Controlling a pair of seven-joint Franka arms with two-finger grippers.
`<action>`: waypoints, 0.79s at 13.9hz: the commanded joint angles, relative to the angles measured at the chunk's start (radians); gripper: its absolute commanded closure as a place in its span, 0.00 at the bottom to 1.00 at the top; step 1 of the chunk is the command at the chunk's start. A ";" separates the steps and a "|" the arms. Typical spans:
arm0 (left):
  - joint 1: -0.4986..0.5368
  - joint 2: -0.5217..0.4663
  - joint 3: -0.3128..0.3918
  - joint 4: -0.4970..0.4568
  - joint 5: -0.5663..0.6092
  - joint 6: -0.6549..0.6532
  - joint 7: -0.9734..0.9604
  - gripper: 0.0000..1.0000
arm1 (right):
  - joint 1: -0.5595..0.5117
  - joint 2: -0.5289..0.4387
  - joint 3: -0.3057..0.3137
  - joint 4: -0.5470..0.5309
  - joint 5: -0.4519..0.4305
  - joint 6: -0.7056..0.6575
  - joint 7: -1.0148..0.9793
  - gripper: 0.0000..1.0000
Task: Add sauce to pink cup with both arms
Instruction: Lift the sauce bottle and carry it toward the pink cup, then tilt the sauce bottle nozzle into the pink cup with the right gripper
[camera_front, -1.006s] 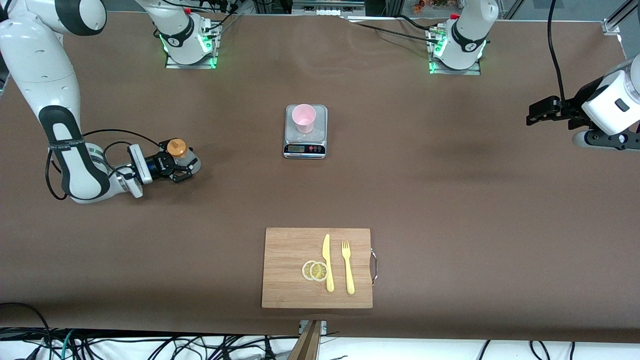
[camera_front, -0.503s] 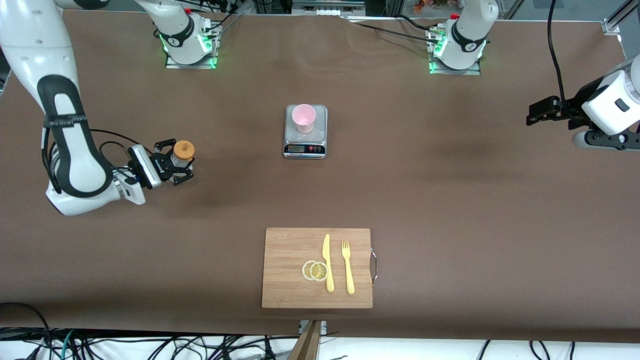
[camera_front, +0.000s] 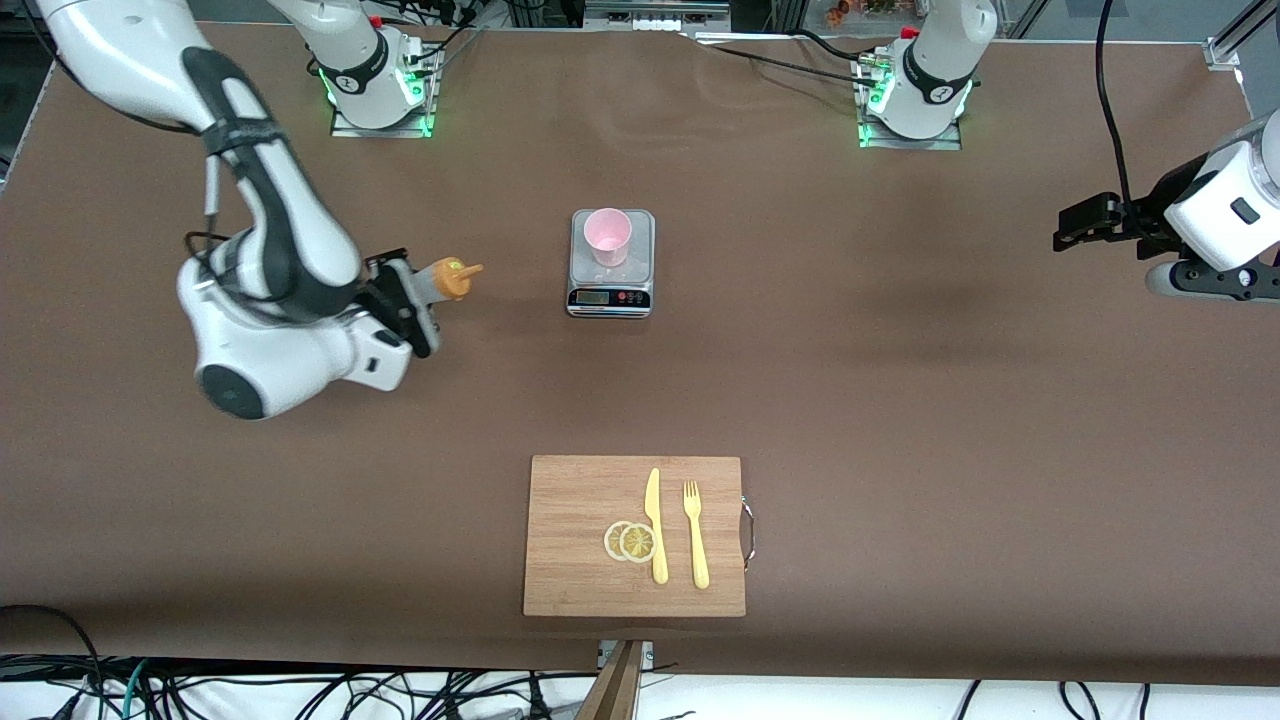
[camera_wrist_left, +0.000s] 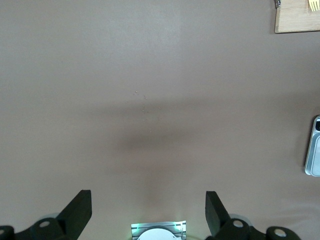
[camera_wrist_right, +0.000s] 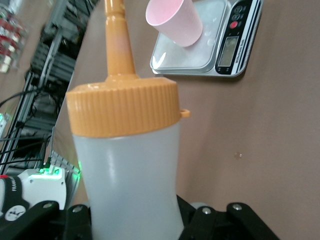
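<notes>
The sauce bottle (camera_front: 446, 278), frosted white with an orange cap, is off the table and tilted, its nozzle pointing toward the scale. My right gripper (camera_front: 412, 298) is shut on the bottle's body (camera_wrist_right: 127, 170), and the bottle hides the finger pads. The pink cup (camera_front: 607, 236) stands upright on the scale (camera_front: 611, 290) at mid-table and shows past the nozzle in the right wrist view (camera_wrist_right: 175, 21). My left gripper (camera_front: 1078, 226) waits open over bare table at the left arm's end, fingers (camera_wrist_left: 80, 210) wide apart with nothing between them.
A wooden cutting board (camera_front: 570, 540) lies near the front edge, nearer to the camera than the scale. On it are a yellow knife (camera_front: 655, 525), a yellow fork (camera_front: 695, 535) and two lemon slices (camera_front: 630, 541). The arm bases stand along the back edge.
The right arm has lifted the bottle off the table, carried it toward the scale and tipped its nozzle toward the cup. The left arm has not moved.
</notes>
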 joint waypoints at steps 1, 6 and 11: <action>0.004 0.016 -0.002 0.033 0.009 -0.017 0.020 0.00 | 0.022 -0.005 0.082 0.011 -0.140 -0.013 0.136 0.98; 0.006 0.016 -0.002 0.033 0.008 -0.017 0.020 0.00 | 0.164 -0.004 0.144 0.009 -0.317 -0.017 0.392 0.98; 0.007 0.016 -0.002 0.033 0.009 -0.015 0.020 0.00 | 0.281 0.009 0.144 0.006 -0.424 -0.042 0.535 0.98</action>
